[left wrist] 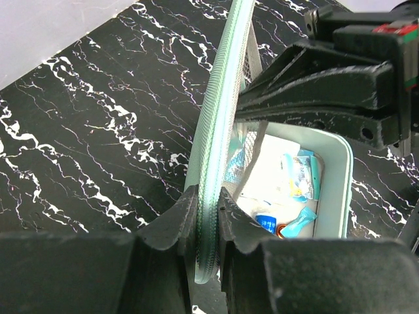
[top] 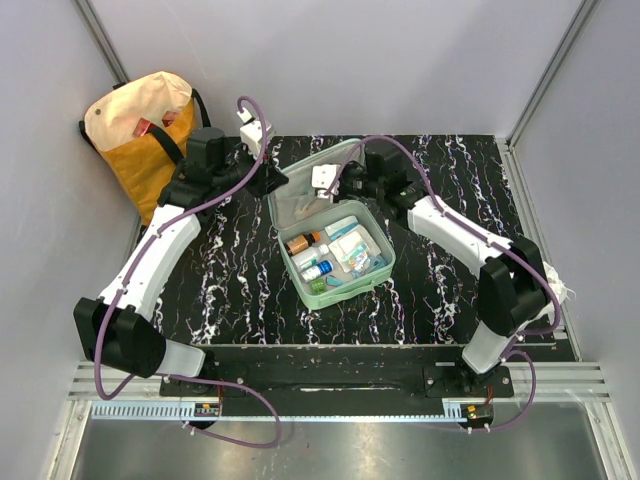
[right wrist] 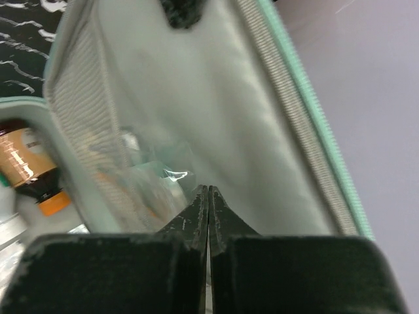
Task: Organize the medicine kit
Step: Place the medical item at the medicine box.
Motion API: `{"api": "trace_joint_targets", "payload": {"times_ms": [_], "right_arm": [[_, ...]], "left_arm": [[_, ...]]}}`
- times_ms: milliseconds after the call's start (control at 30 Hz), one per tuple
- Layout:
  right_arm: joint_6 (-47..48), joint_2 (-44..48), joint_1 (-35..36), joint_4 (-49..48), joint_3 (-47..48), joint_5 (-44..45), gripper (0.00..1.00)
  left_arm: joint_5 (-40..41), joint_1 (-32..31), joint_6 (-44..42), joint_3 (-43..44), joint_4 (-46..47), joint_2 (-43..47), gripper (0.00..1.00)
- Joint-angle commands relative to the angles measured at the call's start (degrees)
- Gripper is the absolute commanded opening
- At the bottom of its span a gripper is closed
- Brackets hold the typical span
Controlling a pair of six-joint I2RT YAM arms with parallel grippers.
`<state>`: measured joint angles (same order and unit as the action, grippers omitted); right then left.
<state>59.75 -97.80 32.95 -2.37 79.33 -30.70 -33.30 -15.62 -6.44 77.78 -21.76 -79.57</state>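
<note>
Top view: the kit (top: 350, 288) lies open at mid-table (top: 440, 290), its lid (top: 300, 195) upright on the far-left side. Bare marble lies to its left, right and front. A tote (top: 140, 140) sits in the far-left corner. The left gripper (top: 268, 180) is at the lid's outer edge and the right gripper (top: 345, 178) is at its inner face.

Left wrist: its fingers pinch the lid's zip rim.

Right wrist: its fingers are pressed together with nothing between them, just before the lining; I cannot tell whether they touch it. A brown bottle (right wrist: 26, 163) lies at the tray's edge.
</note>
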Motion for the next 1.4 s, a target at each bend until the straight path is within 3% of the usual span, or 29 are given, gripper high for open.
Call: {"api": "trace_joint_targets", "payload": {"times_ms": [0, 267, 400, 533, 633, 800, 900, 933, 1000, 1100, 1167, 1200, 1267, 1367], "right_arm": [[1.2, 1.1, -0.3, 6.0, -1.8, -0.7, 0.00], [1.8, -2.2, -0.3, 7.9, 0.4, 3.3, 0.00], [1.5, -2.7, -0.3, 3.0, 2.1, 5.7, 0.00], [-0.8, 0.3, -0.4, -8.2, 1.3, 6.4, 0.00], [-2.3, 3.7, -0.3, -14.7, -1.8, 6.2, 0.01], [-4.0, 9.7, -0.4, -15.8, -7.2, 5.4, 0.01], [-8.6, 14.0, -0.5, -23.7, -13.8, 7.7, 0.02], [-9.7, 15.3, -0.5, -25.9, -16.3, 9.0, 0.04], [-12.1, 18.3, -0.5, -30.1, -20.5, 12.7, 0.25], [-19.6, 22.3, -0.5, -34.7, -25.3, 23.4, 0.29], [-26.1, 24.8, -0.5, -36.0, -27.1, 34.0, 0.45], [-29.7, 25.7, -0.7, -36.5, -27.8, 42.2, 0.47], [-36.8, 27.4, -1.0, -35.6, -28.8, 54.2, 0.61], [-45.7, 29.9, -2.2, -30.4, -29.8, 63.9, 0.67]], "left_arm": [[-1.1, 0.1, -0.4, -0.2, 1.4, 2.4, 0.10], [-1.6, 0.1, 0.1, -0.2, 1.6, 2.4, 0.10], [-1.3, 0.1, 0.0, -0.3, 1.6, 2.4, 0.10], [-1.5, 0.1, 0.1, -0.3, 1.6, 2.1, 0.10], [-1.4, 0.1, 0.2, 0.0, 1.6, 2.0, 0.10], [-1.5, 0.1, 0.5, 0.1, 1.8, 1.5, 0.10], [-1.7, 0.1, 1.0, -0.1, 2.2, 1.3, 0.10], [-2.0, 0.1, 1.2, 0.2, 2.2, 1.2, 0.10], [-3.2, 0.1, 1.6, 0.0, 2.5, 1.2, 0.11], [-7.6, 0.1, 2.5, 0.3, 2.8, 1.5, 0.14], [-13.7, 0.1, 2.9, 0.4, 2.1, 1.6, 0.18], [-16.3, 0.1, 3.3, 0.4, 1.7, 1.7, 0.20], [-20.3, 0.0, 3.9, -0.7, 1.2, 2.2, 0.25], [-23.6, -0.5, 3.7, -2.6, -0.6, 3.4, 0.33]]}}
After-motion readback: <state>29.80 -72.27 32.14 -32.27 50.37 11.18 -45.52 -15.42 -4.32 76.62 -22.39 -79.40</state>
